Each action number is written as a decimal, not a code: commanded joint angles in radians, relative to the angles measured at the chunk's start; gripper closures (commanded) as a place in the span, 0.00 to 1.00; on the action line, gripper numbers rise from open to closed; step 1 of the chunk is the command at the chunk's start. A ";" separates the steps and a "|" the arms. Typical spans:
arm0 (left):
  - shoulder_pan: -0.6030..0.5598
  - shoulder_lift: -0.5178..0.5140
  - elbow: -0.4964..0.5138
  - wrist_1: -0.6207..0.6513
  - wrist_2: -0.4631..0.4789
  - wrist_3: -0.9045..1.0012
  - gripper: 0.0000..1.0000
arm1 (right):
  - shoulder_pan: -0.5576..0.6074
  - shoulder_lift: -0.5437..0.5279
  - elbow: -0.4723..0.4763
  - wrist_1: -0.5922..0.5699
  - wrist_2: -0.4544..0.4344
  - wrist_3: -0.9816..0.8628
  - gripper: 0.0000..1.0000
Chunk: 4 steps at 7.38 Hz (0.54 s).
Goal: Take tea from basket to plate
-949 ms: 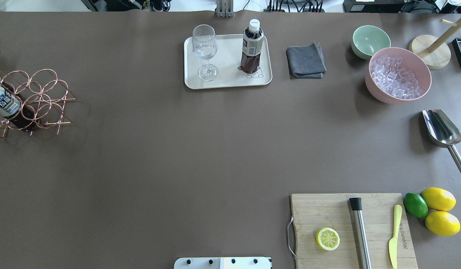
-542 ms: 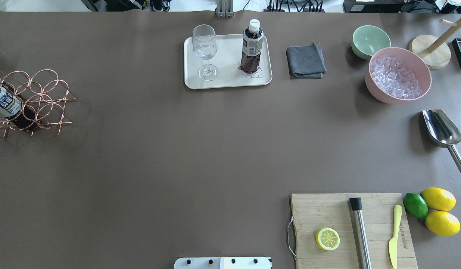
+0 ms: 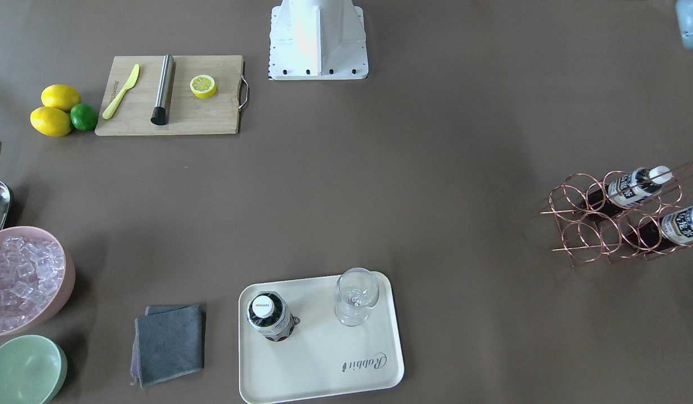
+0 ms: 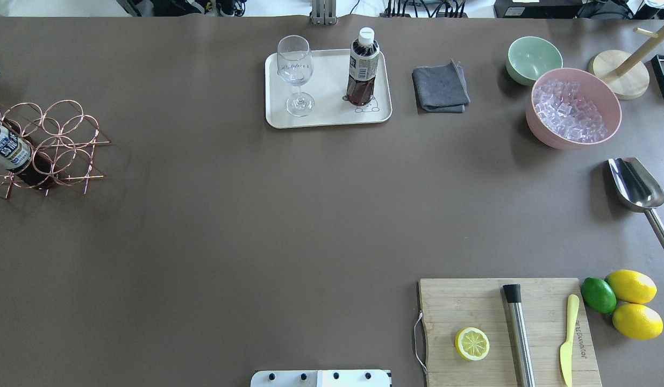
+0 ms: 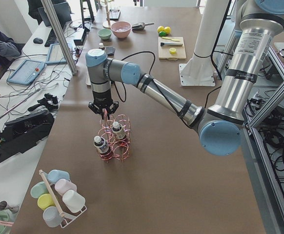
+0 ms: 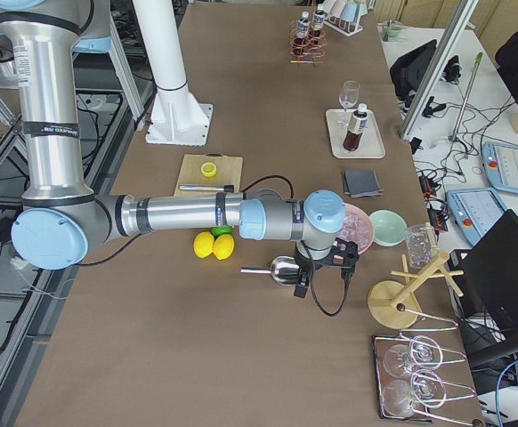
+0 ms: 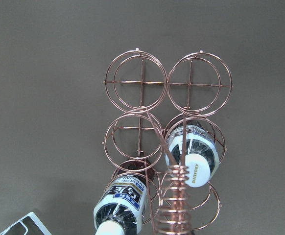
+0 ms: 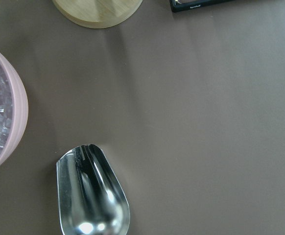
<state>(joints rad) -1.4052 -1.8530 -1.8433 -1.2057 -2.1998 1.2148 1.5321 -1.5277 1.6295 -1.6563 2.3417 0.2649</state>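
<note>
progress looks near complete: one tea bottle (image 4: 363, 70) stands upright on the plate (image 4: 326, 117), at the corner with the bear drawing, beside a stemmed glass (image 4: 295, 72) but apart from it. nothing grips it. two more bottles (image 3: 632, 188) lean in the rings of the basket (image 4: 57, 140), well apart from the plate on the robot's left; the task does not say whether they must follow. the left gripper (image 5: 103, 108) hangs just above the basket. its fingers are only slightly open. the right gripper (image 6: 335, 258) hovers over a metal scoop (image 8: 91, 196) near the pink bowl (image 4: 537, 129) of ice; its fingers are spread wide. the bottle on the plate is slim, dark brown below, with a white cap and a white-and-blue label.
</note>
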 commanded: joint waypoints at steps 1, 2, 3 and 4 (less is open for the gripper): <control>0.000 0.001 0.003 0.000 0.000 0.002 0.02 | -0.009 -0.005 -0.004 0.001 -0.001 -0.001 0.00; -0.001 0.005 0.004 0.000 0.002 0.002 0.02 | -0.009 -0.005 0.000 0.001 -0.001 -0.001 0.00; -0.008 0.008 0.004 0.003 0.003 0.002 0.02 | -0.009 -0.005 -0.003 0.001 -0.004 0.000 0.00; -0.024 0.012 0.004 0.006 0.003 0.002 0.02 | -0.009 -0.006 -0.002 0.001 -0.002 0.000 0.00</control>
<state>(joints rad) -1.4103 -1.8474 -1.8399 -1.2041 -2.1978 1.2165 1.5235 -1.5325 1.6272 -1.6552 2.3396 0.2645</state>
